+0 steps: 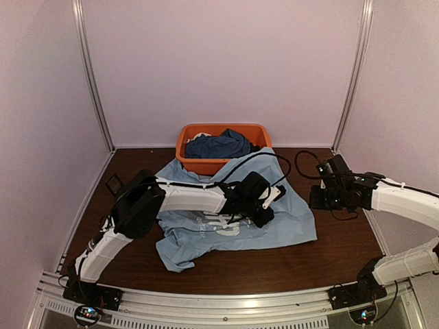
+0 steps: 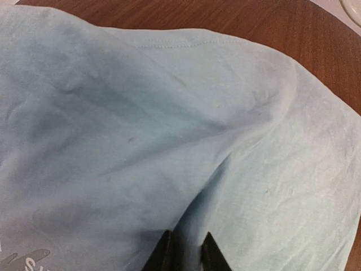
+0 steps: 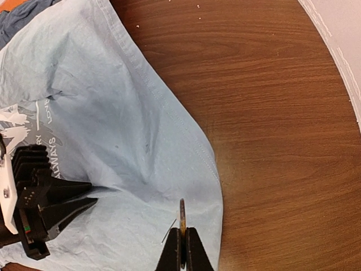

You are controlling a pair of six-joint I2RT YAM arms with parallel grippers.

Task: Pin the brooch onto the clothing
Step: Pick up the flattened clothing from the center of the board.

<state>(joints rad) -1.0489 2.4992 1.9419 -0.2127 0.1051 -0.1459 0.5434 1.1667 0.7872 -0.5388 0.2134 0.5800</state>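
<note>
Pinning pending: my right fingers [image 3: 176, 248] grip brooch [image 3: 182, 210] edge-on near shirt [image 3: 101, 113] hem, on bench [image 3: 271, 113]. My left fingers [image 2: 168, 249] pinch shirt fold. Brooch not yet attached.

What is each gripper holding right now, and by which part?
Right gripper: the brooch, pinched edge-on by its lower rim. Left gripper: pinches a raised fold of the shirt.

We see a matt, creased cloth T-shirt [image 1: 288, 223], a smooth, faintly glossy wood-grain tabletop [image 1: 343, 260] and a dull metal brooch [image 3: 182, 212].
</note>
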